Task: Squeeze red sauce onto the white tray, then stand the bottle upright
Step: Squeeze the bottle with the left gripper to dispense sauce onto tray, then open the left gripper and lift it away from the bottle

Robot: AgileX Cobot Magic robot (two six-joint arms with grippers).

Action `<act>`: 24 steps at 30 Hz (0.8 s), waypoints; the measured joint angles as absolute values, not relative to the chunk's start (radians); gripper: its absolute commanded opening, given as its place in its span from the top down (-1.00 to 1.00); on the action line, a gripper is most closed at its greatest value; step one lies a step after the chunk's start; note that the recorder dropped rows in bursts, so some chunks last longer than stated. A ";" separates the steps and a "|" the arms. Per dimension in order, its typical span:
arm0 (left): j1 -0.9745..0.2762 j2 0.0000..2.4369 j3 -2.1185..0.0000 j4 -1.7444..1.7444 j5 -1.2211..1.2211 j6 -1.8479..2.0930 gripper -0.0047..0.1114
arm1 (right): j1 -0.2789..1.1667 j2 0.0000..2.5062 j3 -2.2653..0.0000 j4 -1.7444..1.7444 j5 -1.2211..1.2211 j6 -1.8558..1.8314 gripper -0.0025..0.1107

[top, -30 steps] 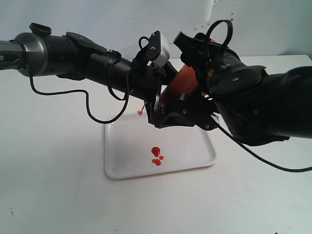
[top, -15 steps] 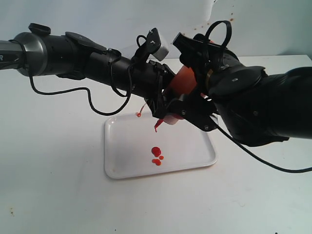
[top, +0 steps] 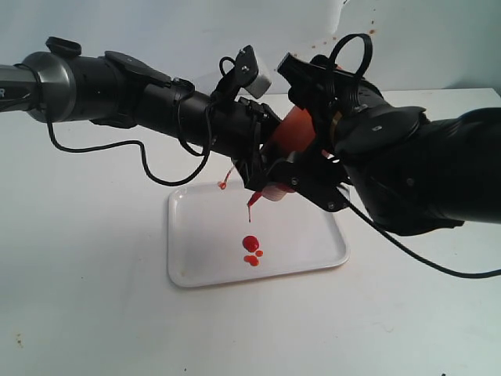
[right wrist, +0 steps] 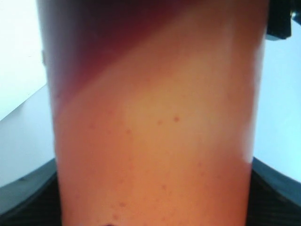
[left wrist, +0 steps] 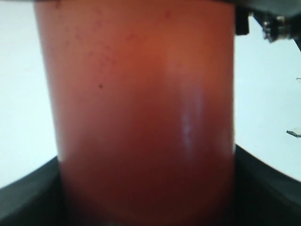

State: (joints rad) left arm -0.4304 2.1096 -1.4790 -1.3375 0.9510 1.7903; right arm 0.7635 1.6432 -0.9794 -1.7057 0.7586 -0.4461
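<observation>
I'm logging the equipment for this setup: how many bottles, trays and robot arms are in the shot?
bottle: 1
white tray: 1
robot arms: 2 (left arm, right arm)
Total: 4

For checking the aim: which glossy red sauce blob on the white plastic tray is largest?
The round blob nearest the bottle's red nozzle; the others beside it are smaller.
</observation>
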 measured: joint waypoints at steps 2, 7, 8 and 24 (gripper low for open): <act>-0.430 2.110 -1.481 -1.325 0.951 1.786 0.78 | 0.764 1.643 -0.979 -1.702 0.757 -0.446 0.96; -0.430 2.110 -1.483 -1.278 0.949 1.789 -0.15 | 0.766 1.643 -0.979 -1.691 0.740 -0.443 0.96; -0.430 2.110 -1.483 -1.277 0.949 1.789 -0.37 | 0.766 1.643 -0.979 -1.691 0.741 -0.443 0.96; -0.430 2.107 -1.483 -1.199 0.978 1.760 -0.88 | 0.766 1.643 -0.979 -1.704 0.759 -0.444 0.96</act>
State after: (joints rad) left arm -0.4304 2.1075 -1.4832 -1.1991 0.9784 1.7599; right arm 0.7659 1.6432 -0.9794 -1.7037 0.7590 -0.4444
